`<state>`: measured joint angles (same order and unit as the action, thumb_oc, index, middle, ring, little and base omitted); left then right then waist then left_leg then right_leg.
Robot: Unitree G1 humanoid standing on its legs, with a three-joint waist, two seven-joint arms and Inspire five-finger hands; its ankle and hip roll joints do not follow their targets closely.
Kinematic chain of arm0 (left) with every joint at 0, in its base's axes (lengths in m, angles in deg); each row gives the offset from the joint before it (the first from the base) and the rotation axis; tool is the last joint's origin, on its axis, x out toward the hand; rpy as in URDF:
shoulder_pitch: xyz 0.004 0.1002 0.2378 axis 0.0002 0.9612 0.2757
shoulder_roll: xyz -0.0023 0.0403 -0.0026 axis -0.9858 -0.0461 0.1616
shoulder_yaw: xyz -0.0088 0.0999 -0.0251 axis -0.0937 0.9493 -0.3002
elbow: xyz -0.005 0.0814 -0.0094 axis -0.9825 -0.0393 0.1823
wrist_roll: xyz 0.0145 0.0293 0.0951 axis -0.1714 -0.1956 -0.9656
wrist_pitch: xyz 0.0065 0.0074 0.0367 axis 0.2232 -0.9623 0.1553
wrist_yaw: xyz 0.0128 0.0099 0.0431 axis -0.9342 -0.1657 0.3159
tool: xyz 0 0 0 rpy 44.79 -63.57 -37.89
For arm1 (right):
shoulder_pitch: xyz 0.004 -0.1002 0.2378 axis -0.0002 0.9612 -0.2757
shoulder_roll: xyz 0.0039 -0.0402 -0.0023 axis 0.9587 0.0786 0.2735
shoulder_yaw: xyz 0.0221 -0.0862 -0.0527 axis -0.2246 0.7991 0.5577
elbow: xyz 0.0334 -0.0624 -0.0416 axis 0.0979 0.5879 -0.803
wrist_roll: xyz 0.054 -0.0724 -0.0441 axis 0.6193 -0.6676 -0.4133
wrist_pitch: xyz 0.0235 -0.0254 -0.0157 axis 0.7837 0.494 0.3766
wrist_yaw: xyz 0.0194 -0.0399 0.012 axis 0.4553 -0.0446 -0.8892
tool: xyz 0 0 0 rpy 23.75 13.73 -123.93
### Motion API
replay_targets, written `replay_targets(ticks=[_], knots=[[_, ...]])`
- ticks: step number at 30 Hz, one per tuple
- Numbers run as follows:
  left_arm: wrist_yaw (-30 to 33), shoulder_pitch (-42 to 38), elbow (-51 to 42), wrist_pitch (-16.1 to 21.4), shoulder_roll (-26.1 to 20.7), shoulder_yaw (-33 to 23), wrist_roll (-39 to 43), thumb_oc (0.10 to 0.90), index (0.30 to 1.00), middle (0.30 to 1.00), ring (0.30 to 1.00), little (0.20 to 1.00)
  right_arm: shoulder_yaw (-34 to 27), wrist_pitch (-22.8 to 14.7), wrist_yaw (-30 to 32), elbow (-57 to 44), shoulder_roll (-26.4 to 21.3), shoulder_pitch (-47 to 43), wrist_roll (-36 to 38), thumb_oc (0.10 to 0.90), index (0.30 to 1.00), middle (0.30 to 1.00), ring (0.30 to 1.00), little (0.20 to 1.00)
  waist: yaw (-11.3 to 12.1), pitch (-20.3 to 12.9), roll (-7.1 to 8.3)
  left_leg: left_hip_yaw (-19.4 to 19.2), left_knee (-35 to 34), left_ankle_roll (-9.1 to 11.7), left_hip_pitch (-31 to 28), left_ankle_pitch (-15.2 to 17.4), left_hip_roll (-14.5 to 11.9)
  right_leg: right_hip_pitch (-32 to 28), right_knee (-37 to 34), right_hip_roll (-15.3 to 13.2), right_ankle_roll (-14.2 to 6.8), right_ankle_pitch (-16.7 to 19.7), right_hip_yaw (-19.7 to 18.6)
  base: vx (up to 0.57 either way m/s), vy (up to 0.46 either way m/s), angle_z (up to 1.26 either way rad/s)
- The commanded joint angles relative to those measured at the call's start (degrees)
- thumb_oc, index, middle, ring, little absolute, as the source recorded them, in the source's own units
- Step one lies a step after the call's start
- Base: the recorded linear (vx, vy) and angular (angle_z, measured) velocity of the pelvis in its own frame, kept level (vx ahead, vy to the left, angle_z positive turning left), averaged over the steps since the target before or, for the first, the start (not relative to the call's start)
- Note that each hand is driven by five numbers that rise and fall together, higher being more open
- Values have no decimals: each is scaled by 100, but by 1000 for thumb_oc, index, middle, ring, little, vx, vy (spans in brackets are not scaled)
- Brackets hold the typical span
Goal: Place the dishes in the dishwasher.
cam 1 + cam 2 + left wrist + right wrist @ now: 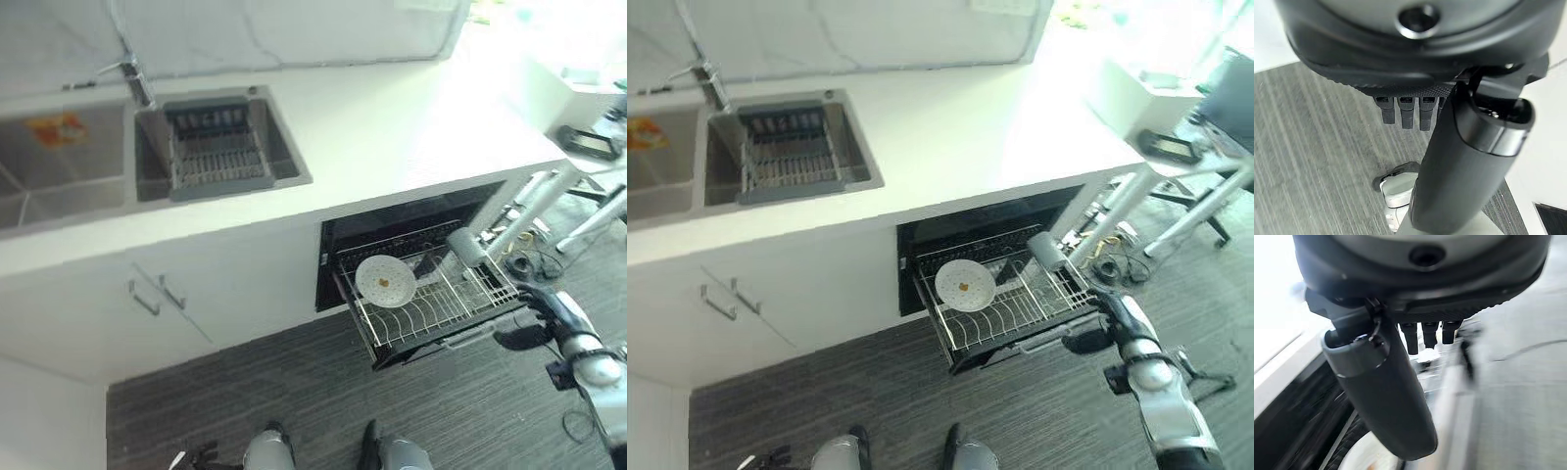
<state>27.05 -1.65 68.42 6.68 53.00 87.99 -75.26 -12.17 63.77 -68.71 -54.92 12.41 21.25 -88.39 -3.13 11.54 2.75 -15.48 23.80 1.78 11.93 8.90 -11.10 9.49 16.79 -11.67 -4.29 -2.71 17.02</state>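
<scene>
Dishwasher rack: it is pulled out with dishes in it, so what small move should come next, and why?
Probably push the rack in. A white plate and a cup already stand in it, and the right hand, fingers straight, sits by its front right corner. The left hand hangs open over the floor.

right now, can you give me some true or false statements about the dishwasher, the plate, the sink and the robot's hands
1. The dishwasher rack is pulled out. True.
2. A white plate stands in the rack. True.
3. The plate lies flat on the counter. False: it stands on edge in the rack, below the counter.
4. The right hand is at the rack's front right corner. True.
5. The sink basket is full of dishes. False: no dishes show in it.
6. The left hand holds a cup. False: it holds nothing, its fingers straight over the floor.
</scene>
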Motion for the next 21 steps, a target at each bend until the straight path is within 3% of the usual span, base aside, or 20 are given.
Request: replay_targets(ticks=[1,6,12,16,19,21], knots=[[151,132,-67,143,-239,103,-135,800,900,900,900,900,-369,141,273,-75,-182,-728,-231,800,900,900,900,900,241,-12,36,351,-661,447,-585,311,-482,-173,40,-353,-669,-479,-162,9,19,-14],[203,99,-1,100,-146,131,-108,800,900,900,900,900,-523,623,317,54,253,-307,-116,800,900,900,900,900,57,-46,-1,219,-661,460,-695,333,-466,-208,40,-338,-645,-499,-252,7,11,-19],[235,-1,-3,39,-155,304,-61,800,900,900,900,900,-239,869,404,936,575,-331,135,800,900,900,900,900,52,-69,-60,219,-661,464,-743,320,-433,-262,40,-335,-607,-510,-223,1,0,-1],[304,-155,245,105,-157,541,-29,800,900,900,900,900,117,732,433,2055,722,-636,1253,800,900,900,900,900,187,-83,-59,284,-661,478,-754,308,-403,-340,40,-373,-597,-514,-93,18,-20,4],[335,-317,496,104,-173,752,44,800,900,900,900,900,292,366,636,3290,926,-1137,2673,800,900,900,900,900,388,-117,-87,383,-661,485,-796,312,-359,-464,40,-408,-594,-531,70,70,-43,24],[336,-359,627,116,-166,829,42,800,900,900,900,900,272,-9,783,3911,1005,-1364,3093,800,900,900,900,900,487,-143,-124,422,-661,485,-823,316,-341,-523,40,-426,-596,-543,150,75,-33,22]])
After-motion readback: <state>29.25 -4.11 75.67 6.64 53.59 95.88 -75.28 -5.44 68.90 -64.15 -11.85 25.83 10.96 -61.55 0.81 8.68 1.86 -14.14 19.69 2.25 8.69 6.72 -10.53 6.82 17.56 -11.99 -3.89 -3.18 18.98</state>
